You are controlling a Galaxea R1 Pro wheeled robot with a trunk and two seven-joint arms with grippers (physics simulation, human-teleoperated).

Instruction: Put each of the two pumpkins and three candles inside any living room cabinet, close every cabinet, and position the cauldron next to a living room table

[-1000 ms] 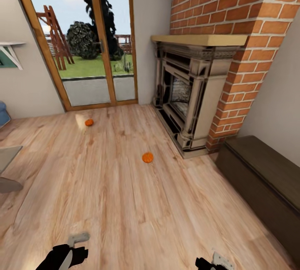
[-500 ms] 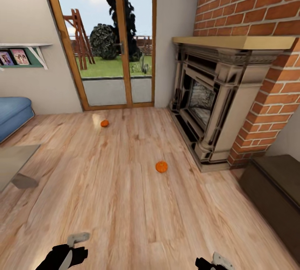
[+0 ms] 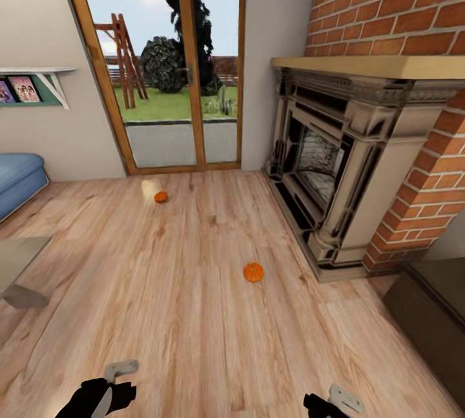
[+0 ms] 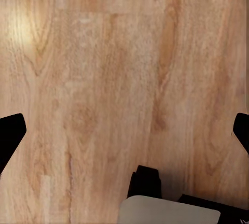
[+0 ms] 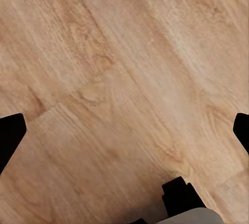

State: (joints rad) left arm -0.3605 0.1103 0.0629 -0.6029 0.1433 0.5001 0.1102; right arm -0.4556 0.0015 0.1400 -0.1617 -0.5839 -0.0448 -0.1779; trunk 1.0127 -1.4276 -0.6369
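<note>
Head view: one pumpkin (image 3: 253,272) lies on the wooden floor (image 3: 161,314) just past centre, the other pumpkin (image 3: 161,196) at 9 o'clock near the glass door (image 3: 174,69). The cabinet (image 3: 429,314) sits at 4 o'clock, the tabletop (image 3: 16,256) at 9.

Left wrist view: the left gripper (image 4: 124,130) has its fingers (image 4: 10,136) spread wide over bare floor.

Right wrist view: the right gripper (image 5: 124,130) likewise has its fingers (image 5: 10,130) spread wide, holding nothing.
</note>
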